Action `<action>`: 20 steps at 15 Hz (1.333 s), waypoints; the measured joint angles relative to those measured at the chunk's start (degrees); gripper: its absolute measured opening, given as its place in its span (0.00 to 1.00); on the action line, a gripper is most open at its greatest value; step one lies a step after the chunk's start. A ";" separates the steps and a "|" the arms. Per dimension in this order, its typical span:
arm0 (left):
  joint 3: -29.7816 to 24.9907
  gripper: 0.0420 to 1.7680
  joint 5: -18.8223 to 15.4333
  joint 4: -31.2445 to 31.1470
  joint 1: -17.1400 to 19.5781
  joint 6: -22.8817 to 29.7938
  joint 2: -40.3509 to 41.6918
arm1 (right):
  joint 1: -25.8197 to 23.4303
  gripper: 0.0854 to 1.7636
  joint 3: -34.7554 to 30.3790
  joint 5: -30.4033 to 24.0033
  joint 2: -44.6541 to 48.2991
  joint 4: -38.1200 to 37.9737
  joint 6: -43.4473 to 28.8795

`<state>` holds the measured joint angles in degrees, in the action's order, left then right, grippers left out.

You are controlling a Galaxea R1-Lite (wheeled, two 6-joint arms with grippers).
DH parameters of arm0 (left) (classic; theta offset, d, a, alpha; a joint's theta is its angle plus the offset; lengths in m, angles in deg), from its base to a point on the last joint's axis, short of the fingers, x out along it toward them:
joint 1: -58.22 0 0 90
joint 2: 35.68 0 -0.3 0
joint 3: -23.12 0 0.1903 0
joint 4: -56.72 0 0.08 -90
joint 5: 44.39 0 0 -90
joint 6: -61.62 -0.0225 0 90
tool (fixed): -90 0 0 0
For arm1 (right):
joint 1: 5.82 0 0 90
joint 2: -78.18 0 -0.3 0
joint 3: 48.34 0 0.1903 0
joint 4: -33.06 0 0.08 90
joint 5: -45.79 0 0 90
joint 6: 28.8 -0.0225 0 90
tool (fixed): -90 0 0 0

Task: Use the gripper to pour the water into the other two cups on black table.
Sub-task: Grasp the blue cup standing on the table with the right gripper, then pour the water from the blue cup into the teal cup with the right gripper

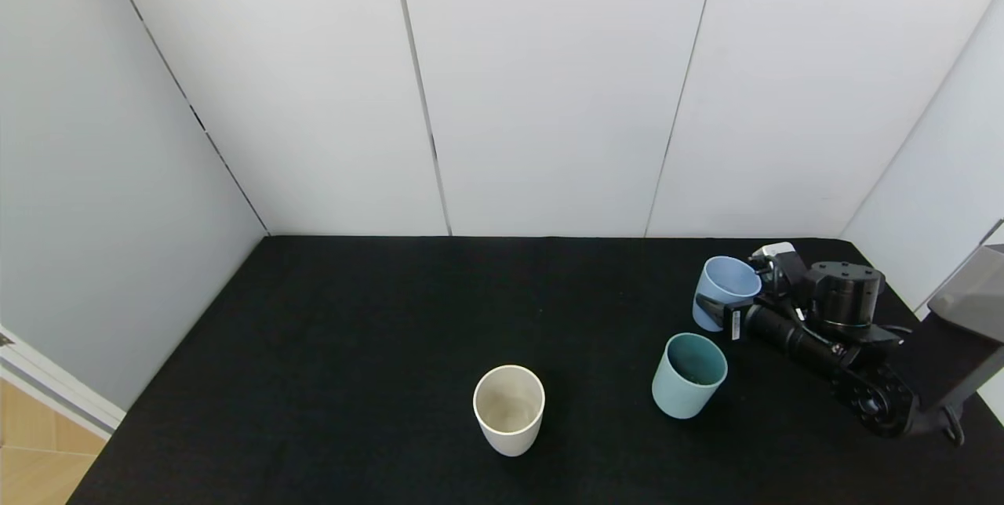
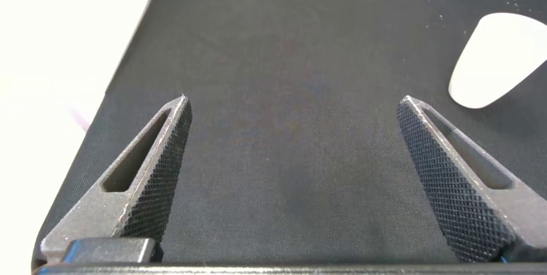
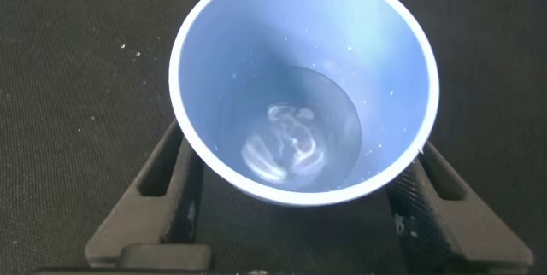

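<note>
My right gripper point(image 1: 711, 303) is at the back right of the black table point(image 1: 376, 348), its fingers point(image 3: 164, 181) closed against both sides of a pale blue cup point(image 1: 725, 285). In the right wrist view the blue cup point(image 3: 256, 36) holds a shallow pool of water point(image 3: 291, 143) with a white glint. The mint-green cup point(image 1: 689, 376) stands upright just in front of it. The cream-white cup point(image 1: 509, 409) stands upright nearer the table's front, at the centre. My left gripper point(image 2: 295, 108) is open and empty above bare cloth, out of the head view. The cream-white cup point(image 2: 500, 61) shows beyond it.
White wall panels close the back and both sides of the table. The table's left edge point(image 2: 128, 61) shows in the left wrist view. The right arm's links point(image 1: 855, 348) lie over the table's right side. Small water drops point(image 3: 128, 49) speckle the cloth by the blue cup.
</note>
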<state>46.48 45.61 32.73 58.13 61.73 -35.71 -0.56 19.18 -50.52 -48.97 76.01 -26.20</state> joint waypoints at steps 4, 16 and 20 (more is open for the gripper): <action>0.00 0.97 0.00 0.00 0.00 -0.01 0.00 | -0.02 0.70 -0.15 0.11 0.27 -0.13 -0.02; 0.00 0.97 0.00 0.00 0.05 -0.01 0.00 | -1.15 0.70 0.22 0.11 12.95 -11.52 -0.13; 0.00 0.97 -0.02 0.00 0.07 -0.01 0.00 | -1.46 0.70 -0.13 0.09 19.18 -17.98 0.98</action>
<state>46.48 45.59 32.73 58.20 61.72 -35.71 -2.02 19.04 -50.43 -29.79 58.03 -25.22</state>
